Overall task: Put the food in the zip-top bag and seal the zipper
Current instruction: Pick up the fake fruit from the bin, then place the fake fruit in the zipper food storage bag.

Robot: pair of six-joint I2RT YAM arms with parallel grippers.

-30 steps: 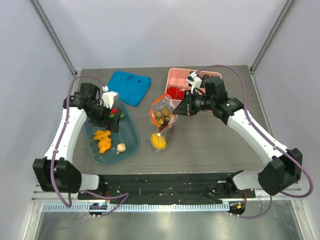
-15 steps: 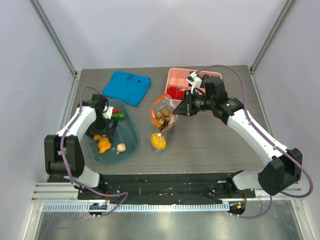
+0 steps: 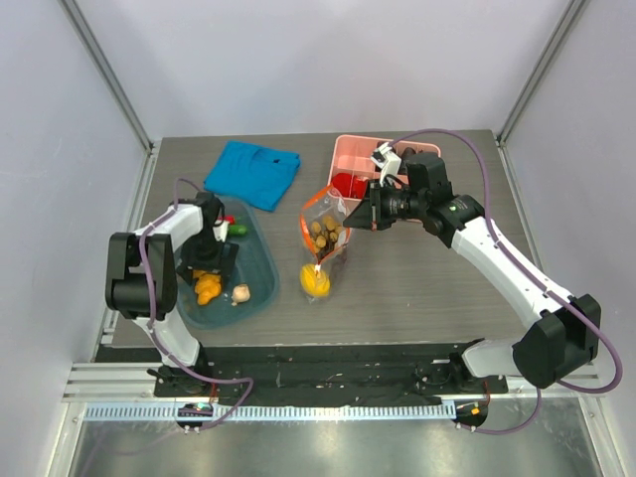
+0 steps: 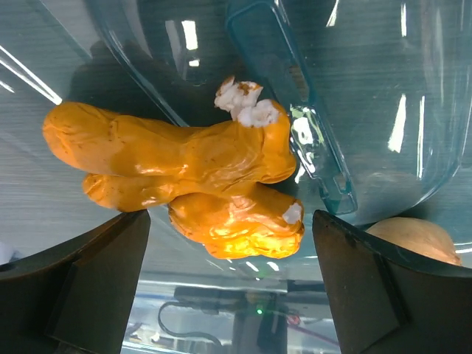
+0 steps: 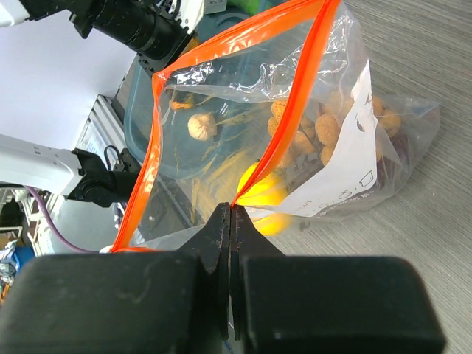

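Note:
The zip-top bag (image 3: 325, 238) stands mid-table with its mouth held open. A yellow pepper (image 3: 316, 281) and brownish pieces lie inside it. My right gripper (image 3: 351, 217) is shut on the bag's red-orange zipper (image 3: 316, 202). In the right wrist view my right gripper (image 5: 230, 210) pinches the zipper (image 5: 158, 133) of the bag (image 5: 346, 140). My left gripper (image 3: 210, 264) is open inside the teal tub, just above the orange pieces (image 3: 206, 288). In the left wrist view my left gripper (image 4: 232, 295) straddles the orange pieces (image 4: 184, 177) without touching. A beige garlic bulb (image 3: 239, 293) lies beside them.
The teal tub (image 3: 260, 260) also holds a red chili (image 3: 230, 220) and a green vegetable (image 3: 239, 230) at its far end. A blue cloth (image 3: 253, 171) lies at the back left. A pink divided box (image 3: 360, 159) stands behind the bag.
My left arm has folded in and its gripper has come down the tub to hover over the orange pieces. The right arm and the bag have not moved.

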